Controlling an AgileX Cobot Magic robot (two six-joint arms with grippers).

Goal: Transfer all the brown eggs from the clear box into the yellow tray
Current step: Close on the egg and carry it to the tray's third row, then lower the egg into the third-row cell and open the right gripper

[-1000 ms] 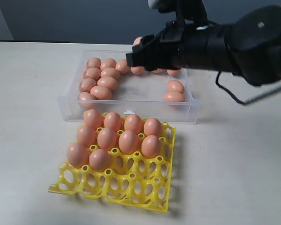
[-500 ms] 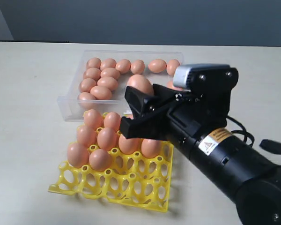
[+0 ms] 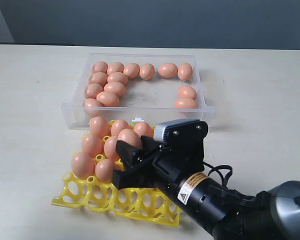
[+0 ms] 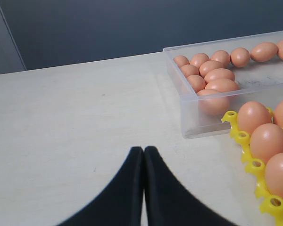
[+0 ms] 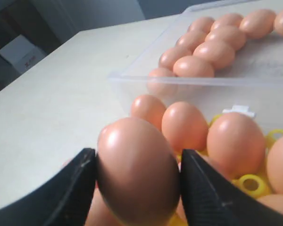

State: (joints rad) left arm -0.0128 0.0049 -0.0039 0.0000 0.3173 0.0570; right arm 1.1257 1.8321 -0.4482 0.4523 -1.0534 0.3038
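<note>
A brown egg (image 5: 137,174) is clamped in the right gripper (image 5: 137,176), its jaws egg-wide, over the yellow tray (image 3: 97,195); lowering into a free cup seems needed.

Right arm (image 3: 210,197) hides part of yellow tray (image 3: 85,194); left wrist view crops clear box (image 4: 198,120).

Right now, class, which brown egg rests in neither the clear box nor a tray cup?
The egg clamped in the right claw above the yellow tray; all others lie in that tray or the clear box.
</note>
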